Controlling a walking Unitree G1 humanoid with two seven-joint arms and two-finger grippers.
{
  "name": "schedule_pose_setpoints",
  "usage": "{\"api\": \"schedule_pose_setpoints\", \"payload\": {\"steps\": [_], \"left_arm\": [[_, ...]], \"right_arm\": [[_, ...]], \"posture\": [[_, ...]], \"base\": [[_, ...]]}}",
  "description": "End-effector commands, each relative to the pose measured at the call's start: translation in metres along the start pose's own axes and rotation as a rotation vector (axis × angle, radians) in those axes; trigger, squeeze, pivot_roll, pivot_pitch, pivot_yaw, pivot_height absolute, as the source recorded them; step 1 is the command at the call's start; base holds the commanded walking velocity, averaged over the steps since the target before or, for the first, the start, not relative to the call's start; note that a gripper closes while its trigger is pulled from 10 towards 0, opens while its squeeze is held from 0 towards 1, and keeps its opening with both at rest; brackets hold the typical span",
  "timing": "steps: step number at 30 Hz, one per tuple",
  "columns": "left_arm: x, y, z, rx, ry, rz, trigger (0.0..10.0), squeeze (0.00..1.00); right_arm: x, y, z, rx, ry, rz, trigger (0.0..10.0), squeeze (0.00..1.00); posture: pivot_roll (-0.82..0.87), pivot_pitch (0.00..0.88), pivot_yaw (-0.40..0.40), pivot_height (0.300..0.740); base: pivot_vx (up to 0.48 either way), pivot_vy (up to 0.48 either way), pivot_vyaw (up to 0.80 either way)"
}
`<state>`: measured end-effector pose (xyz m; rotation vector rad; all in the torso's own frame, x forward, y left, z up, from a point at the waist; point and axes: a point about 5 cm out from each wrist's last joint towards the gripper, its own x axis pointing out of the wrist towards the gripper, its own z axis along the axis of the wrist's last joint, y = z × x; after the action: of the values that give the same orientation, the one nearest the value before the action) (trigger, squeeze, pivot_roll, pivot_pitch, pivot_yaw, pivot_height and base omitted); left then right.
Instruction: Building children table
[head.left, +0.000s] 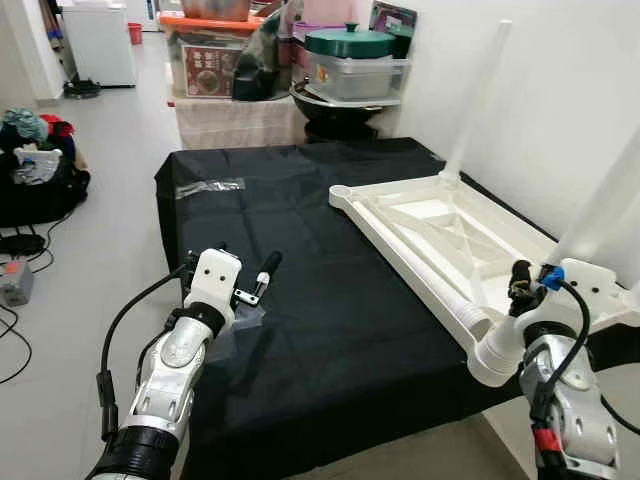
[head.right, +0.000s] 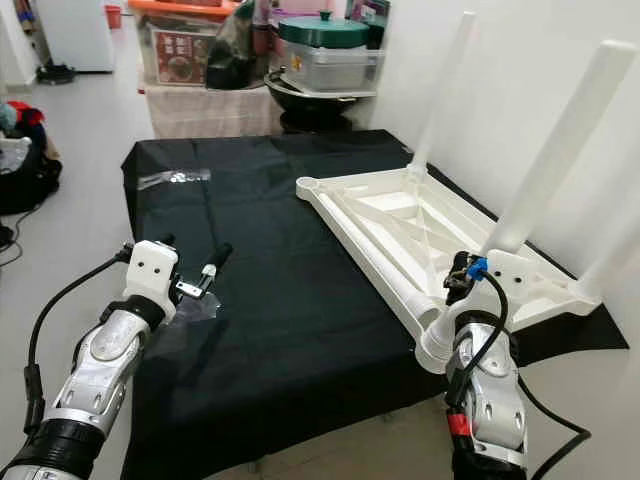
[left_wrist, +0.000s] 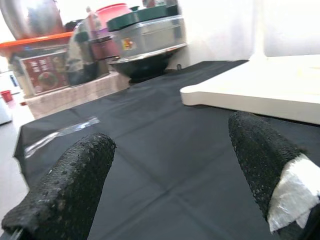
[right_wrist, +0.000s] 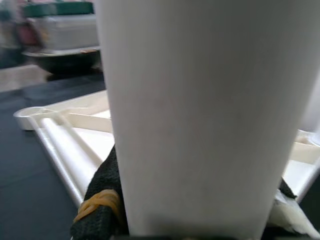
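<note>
White table top (head.right: 400, 225) lay upside down on black cloth (head.right: 280, 290) by the wall, two legs upright | right gripper (head.right: 462, 278) clamped round a white leg (right_wrist: 200, 115) at the near corner | left gripper (head.right: 195, 275) hovered over the cloth, fingers (left_wrist: 75, 185) spread, holding nothing

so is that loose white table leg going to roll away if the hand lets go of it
Probably not. The table leg is a smooth round tube standing upright at the table top's near corner, so it shouldn't roll off. It looks hollow and light, likely rigid. The right hand seems shut around it.
</note>
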<state>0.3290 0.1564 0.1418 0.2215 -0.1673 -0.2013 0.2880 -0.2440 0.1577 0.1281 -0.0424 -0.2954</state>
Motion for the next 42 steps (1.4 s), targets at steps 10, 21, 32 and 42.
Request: {"api": "schedule_pose_setpoints", "payload": {"steps": [10,21,32,42], "left_arm": [[0.003,-0.004,-0.001,0.003,0.004,-0.020,10.0,0.00],[0.002,-0.007,-0.003,-0.002,0.012,-0.028,10.0,0.00],[0.001,-0.010,-0.004,-0.009,0.014,-0.029,10.0,0.00],[0.002,-0.012,-0.003,-0.008,0.012,-0.034,10.0,0.00]], "right_arm": [[-0.009,0.041,-0.027,0.085,0.116,0.278,10.0,0.00],[-0.015,0.060,-0.027,0.115,0.139,0.461,10.0,0.00],[-0.026,0.092,-0.020,0.124,0.125,0.681,10.0,0.00],[-0.028,0.136,-0.010,0.121,0.110,0.921,10.0,0.00]], "posture": [[0.01,0.000,-0.055,0.740],[0.01,0.000,-0.061,0.740],[0.01,0.000,-0.073,0.740],[0.04,0.000,-0.090,0.740]], "base": [[0.000,0.000,0.00],[0.000,0.000,0.00],[0.000,0.000,0.00],[0.000,0.000,0.00]]}}
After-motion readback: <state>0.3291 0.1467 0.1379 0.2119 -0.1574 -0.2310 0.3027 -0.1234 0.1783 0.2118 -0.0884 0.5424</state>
